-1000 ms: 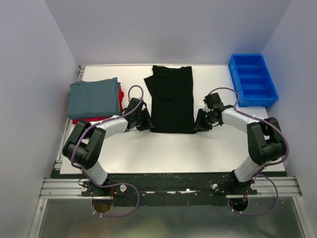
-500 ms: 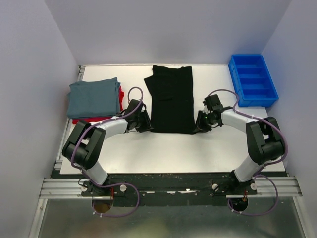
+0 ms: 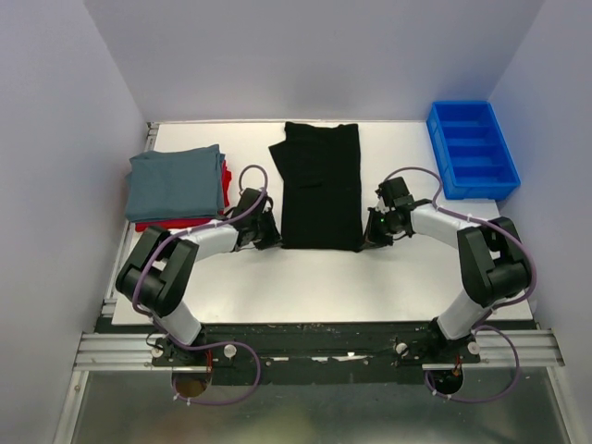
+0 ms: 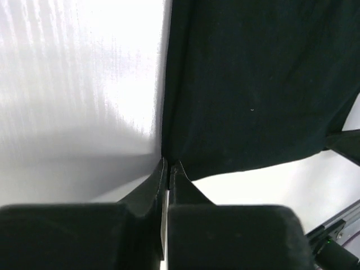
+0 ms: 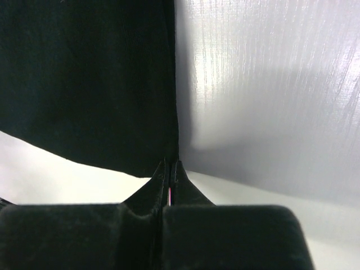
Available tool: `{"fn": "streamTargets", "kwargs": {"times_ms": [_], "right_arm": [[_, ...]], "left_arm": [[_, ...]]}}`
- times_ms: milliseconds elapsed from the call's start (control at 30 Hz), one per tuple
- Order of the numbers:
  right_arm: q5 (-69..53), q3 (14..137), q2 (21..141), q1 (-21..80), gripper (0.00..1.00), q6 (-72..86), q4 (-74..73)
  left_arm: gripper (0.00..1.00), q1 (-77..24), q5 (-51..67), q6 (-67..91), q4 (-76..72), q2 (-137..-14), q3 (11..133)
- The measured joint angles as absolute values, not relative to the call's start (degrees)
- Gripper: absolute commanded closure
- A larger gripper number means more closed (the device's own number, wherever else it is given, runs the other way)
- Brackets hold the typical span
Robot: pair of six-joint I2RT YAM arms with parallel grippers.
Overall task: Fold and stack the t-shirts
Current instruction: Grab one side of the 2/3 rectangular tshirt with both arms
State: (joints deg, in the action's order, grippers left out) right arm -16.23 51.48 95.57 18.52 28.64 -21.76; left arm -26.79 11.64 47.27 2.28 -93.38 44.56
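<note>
Since the black t-shirt (image 3: pixel 321 185) lies as a long narrow strip in the middle of the table (image 3: pixel 305 277), long axis running from the near edge to the far edge, the next fold probably turns on that axis: near hem carried away from the arm bases toward the far end. Left gripper (image 3: pixel 269 231) sits at the strip's near-left corner and right gripper (image 3: pixel 369 233) at its near-right corner. They are about level with each other, so neither arm is nearer; each has its own corner. In the wrist views both sets of fingers are pressed together to a thin slit, tips right at the hem corner, cloth edge running into the slit. I judge each is pinching its corner, though how much cloth sits between the pads is hidden. The rest of the shirt stretches flat away from both grippers. Grey-blue t-shirt (image 3: pixel 176 182) lies folded at the far left on top of the red t-shirt (image 3: pixel 226 176), only a red edge showing, well apart from the black one, on the left arm's side. Blue bin (image 3: pixel 472 148) is far right, not involved.
</note>
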Motion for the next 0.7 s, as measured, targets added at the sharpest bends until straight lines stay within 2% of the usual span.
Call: {"fn": "streamTargets", "kwargs": {"times_ms": [167,300,700], "right_arm": [[-16.2,51.4,94.6,18.7,0.99,28.6,-22.2],[-16.2,50.0,89.3,18.7,0.99,28.5,-23.7],[-17.9,47.0,60.7,19.0,0.99,27.9,-34.2]], "left_arm": [[1.0,-27.4,11.6,46.9,3.0,-92.6,44.5],[1.0,-27.5,11.2,46.2,6.6,-88.1,44.5],[1.0,-28.7,11.0,45.3,19.7,-67.9,44.5]]}}
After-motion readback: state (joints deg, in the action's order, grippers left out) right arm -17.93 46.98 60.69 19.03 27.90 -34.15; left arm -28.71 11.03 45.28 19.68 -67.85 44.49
